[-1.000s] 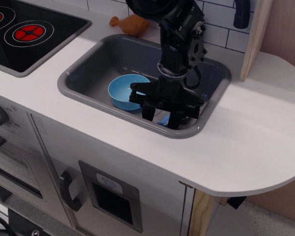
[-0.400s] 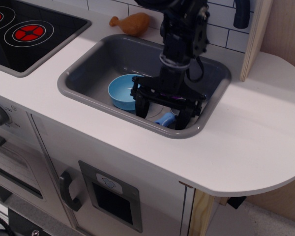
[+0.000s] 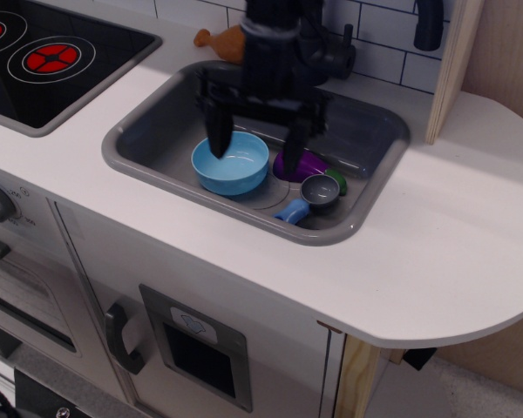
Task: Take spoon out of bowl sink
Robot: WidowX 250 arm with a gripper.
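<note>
I have pulled the black two-fingered gripper (image 3: 257, 139) up and back from the near right corner of the grey rounded toy sink (image 3: 157, 100), where it sat low a second ago, and it now hangs above the round light blue plastic bowl (image 3: 231, 164) with its fingers spread wide and nothing between them. The frame is motion-blurred around the arm, so I read the fingers as empty with fair but not full confidence.

The small toy spoon with the stubby light blue handle and dark grey round cup (image 3: 309, 196) lies on the sink floor, just to the right of the bowl and clear of its rim, handle pointing toward the near wall. It rests just beside the purple toy eggplant with the green cap (image 3: 305, 164) (I cannot tell whether they touch). The bowl itself looks empty.

I judge the release made and the spoon out of the bowl; what remains is retreating clear of the basin.
</note>
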